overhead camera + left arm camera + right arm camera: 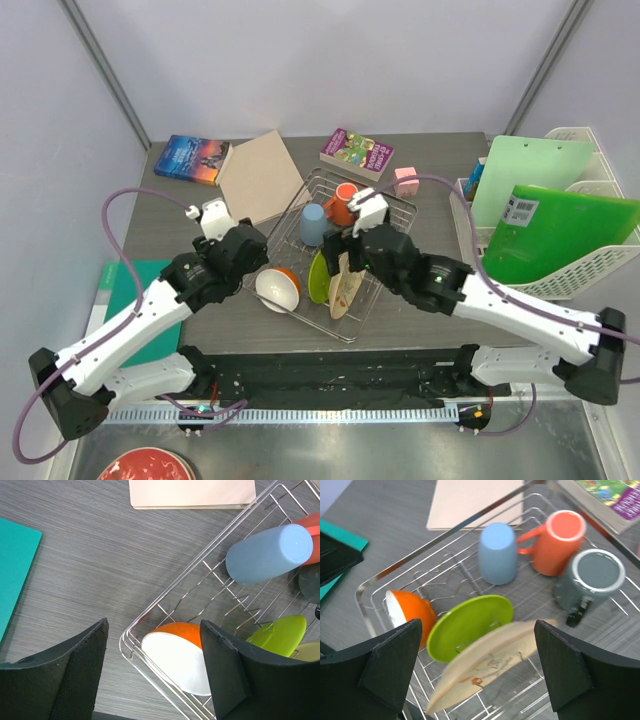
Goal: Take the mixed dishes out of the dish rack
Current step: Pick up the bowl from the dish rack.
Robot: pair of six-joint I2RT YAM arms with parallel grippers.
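The silver wire dish rack [398, 205] stands mid-table. It holds a light blue mug [313, 224], an orange mug [343, 203], a lime green plate [319, 277], a beige plate [344, 285] and a white bowl with an orange outside [278, 288]. My left gripper [154, 626] is open over the rack's near-left corner, above the bowl [180, 662]. My right gripper [477, 630] is open above the green plate [470, 625] and the beige plate [495, 665], touching neither. The right wrist view also shows the dark grey mug [592, 580] beside the orange mug [560, 542] and the blue mug [497, 552].
A tan board [262, 177] and two books [195, 158] [357, 153] lie behind the rack. A teal mat [135, 290] lies at the left. A white plastic basket [575, 285] with green boards stands at the right. A red bowl [145, 467] sits below the table's front edge.
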